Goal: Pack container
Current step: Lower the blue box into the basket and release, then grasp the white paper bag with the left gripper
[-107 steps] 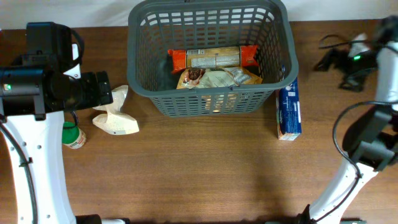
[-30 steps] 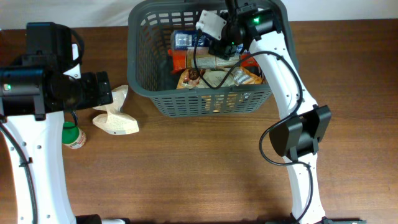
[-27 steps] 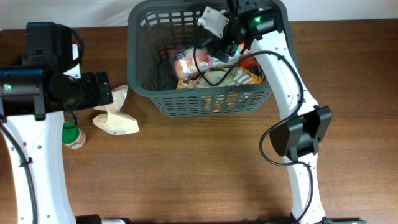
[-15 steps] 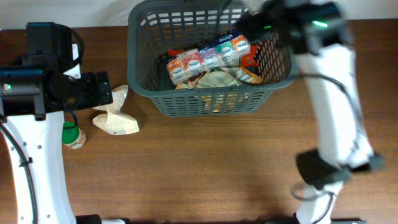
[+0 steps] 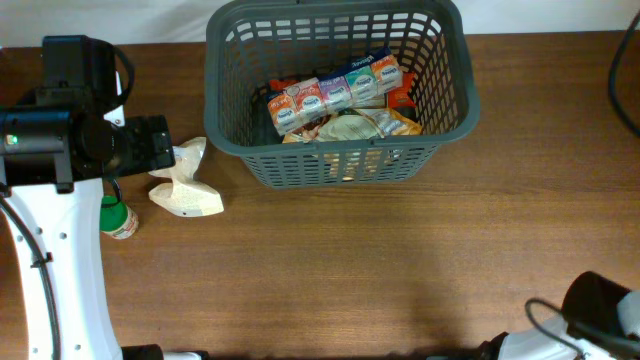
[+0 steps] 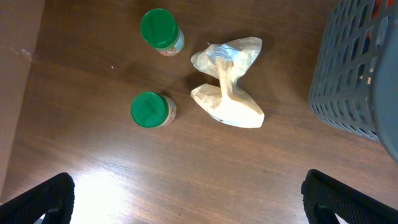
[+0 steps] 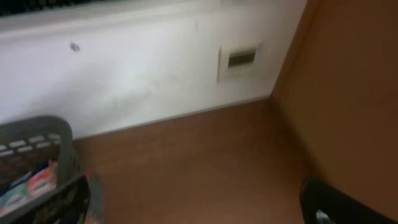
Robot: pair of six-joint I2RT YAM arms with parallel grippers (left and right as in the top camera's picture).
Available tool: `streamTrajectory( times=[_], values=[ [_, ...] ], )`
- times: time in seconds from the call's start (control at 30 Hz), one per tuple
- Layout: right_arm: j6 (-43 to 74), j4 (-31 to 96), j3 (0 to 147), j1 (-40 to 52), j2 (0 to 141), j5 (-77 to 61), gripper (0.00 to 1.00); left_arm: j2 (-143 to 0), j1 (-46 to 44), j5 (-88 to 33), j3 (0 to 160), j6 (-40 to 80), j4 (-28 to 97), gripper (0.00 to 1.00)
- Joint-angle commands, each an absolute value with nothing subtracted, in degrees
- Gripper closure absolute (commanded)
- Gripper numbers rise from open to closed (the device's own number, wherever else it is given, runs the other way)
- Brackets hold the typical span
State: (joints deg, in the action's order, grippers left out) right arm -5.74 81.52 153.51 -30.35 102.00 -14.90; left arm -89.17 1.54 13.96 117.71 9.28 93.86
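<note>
The container, a dark grey slotted basket (image 5: 340, 150), stands at the back middle of the table. In it lie a row of small colourful cartons (image 5: 335, 90), an orange packet and a tan bag. My left gripper (image 5: 150, 145) hangs left of the basket, open and empty, above the table in the left wrist view (image 6: 193, 208). A crumpled beige bag (image 6: 227, 84) and two green-lidded jars (image 6: 160, 29) (image 6: 151, 110) lie below it. My right gripper (image 7: 199, 208) is open and empty, right of the basket (image 7: 37, 140); it is out of the overhead view.
The beige bag (image 5: 185, 185) and one green-lidded jar (image 5: 118, 218) sit left of the basket in the overhead view. The basket wall (image 6: 360, 68) is at the left wrist view's right edge. A white wall (image 7: 137, 62) rises behind the table.
The right arm has left the carton row lying in the basket and swung away to the right, out of the overhead view. The left gripper has barely moved.
</note>
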Motion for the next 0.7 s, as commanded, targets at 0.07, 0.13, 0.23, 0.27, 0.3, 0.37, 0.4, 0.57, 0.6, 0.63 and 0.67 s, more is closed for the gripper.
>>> streamTrajectory(
  times=[0.07, 0.13, 0.23, 0.27, 0.3, 0.37, 0.4, 0.57, 0.6, 0.63, 0.67],
  values=[
    [-3.55, 84.16, 152.90, -33.56, 106.04, -24.21, 0.01, -89.27, 1.76, 8.10, 117.62, 10.04, 90.17, 0.01],
    [-3.55, 84.44, 152.90, -33.39, 107.04, -24.21, 0.01, -89.27, 1.78, 0.99, 117.62, 10.04, 89.41, 0.01],
    [-3.55, 85.62, 152.90, -33.36, 108.16, -24.21, 0.01, -89.30, 1.78, -5.50, 117.62, 10.04, 86.43, 0.01],
    [-3.55, 86.04, 152.90, -33.36, 108.55, -24.21, 0.01, -89.30, 1.78, -7.03, 117.62, 10.04, 85.82, 0.01],
    [-3.55, 86.26, 152.90, -33.36, 108.81, -24.23, 0.01, -89.30, 1.76, -7.99, 117.62, 10.04, 85.17, 0.01],
    [-3.55, 86.26, 152.90, -33.36, 109.19, -24.23, 0.01, -89.47, 1.78, -7.90, 117.62, 10.04, 83.85, 0.07],
    [-3.55, 86.24, 152.90, -33.34, 109.38, -24.21, 0.01, -89.65, 1.78, -7.60, 117.62, 10.00, 83.37, 0.07],
    [-3.55, 86.21, 152.90, -33.41, 109.47, -24.21, 0.01, -92.71, 1.80, -3.38, 117.62, 10.07, 83.20, 0.07],
    [-3.55, 86.21, 152.90, -33.41, 109.47, -24.21, 0.02, -93.73, 2.02, -1.61, 117.62, 10.61, 83.26, 0.07],
    [-3.55, 86.21, 152.90, -33.41, 109.47, -24.21, 0.01, -94.67, 2.39, 0.08, 117.62, 12.25, 83.09, 0.07],
    [-3.55, 86.21, 152.90, -33.41, 109.47, -24.18, 0.01, -95.79, 3.11, 1.21, 117.62, 13.72, 82.41, 0.07]
  ],
)
